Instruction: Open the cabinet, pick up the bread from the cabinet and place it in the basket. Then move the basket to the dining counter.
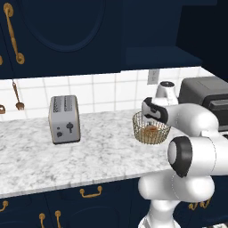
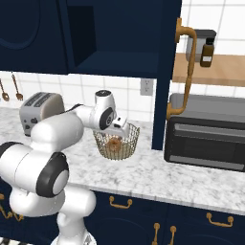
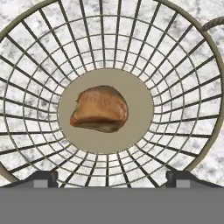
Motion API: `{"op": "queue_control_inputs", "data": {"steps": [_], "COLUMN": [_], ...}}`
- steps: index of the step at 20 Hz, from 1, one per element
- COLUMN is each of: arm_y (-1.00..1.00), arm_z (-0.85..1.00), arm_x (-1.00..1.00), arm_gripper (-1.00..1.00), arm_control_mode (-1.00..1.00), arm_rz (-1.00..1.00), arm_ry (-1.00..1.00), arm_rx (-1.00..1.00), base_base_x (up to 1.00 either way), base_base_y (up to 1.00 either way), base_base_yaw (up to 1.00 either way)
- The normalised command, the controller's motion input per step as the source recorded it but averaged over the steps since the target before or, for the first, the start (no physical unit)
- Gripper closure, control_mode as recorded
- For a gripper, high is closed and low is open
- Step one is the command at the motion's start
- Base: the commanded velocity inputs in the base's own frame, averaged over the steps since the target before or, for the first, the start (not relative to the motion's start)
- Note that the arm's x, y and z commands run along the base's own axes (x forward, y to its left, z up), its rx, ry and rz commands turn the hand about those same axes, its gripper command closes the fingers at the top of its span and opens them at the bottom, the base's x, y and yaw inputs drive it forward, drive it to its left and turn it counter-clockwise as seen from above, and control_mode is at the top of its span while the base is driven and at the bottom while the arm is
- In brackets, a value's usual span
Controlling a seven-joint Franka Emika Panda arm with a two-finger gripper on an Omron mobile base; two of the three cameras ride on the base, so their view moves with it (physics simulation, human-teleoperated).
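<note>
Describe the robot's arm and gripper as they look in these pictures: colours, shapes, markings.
The arm is made of glossy white, rounded, bulbous segments, with dark, nearly black rings and caps at the joints. No loose cables or lettering can be seen. The gripper ends in two small dark grey fingertips with blocky, squarish ends. In the left base view, the wrist section is white with a dark band.

Bread (image 3: 99, 109) inside brass basket (image 3: 183, 65)

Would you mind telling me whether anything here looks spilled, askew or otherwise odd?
Nothing stands out. The bread lies on the floor of the upright basket on the marble counter, the open gripper above it. One cabinet door stands open.
</note>
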Motion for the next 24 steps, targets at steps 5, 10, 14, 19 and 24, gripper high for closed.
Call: {"op": "queue_control_inputs", "data": {"steps": [5, 10, 14, 19, 24], "arm_y": [-0.02, -0.24, -0.37, -0.2, 0.0], "arm_z": [0.21, 0.13, 0.0, -0.17, -0.29], "arm_x": [-0.14, -0.38, 0.22, 0.22, -0.12], "arm_gripper": [-1.0, -1.0, -1.0, -1.0, -1.0], "arm_control_mode": [-1.0, -1.0, -1.0, -1.0, -1.0], "arm_rz": [-0.12, -0.47, -0.5, -0.28, -0.05], "arm_ry": [-0.01, 0.0, 0.0, 0.0, 0.0], "arm_rx": [0.0, 0.0, 0.01, 0.17, 0.17], "base_base_x": [0.0, 0.0, 0.0, 0.0, 0.0], "base_base_y": [0.0, 0.0, 0.0, 0.0, 0.0], "base_base_yaw": [0.0, 0.0, 0.0, 0.0, 0.0]}}
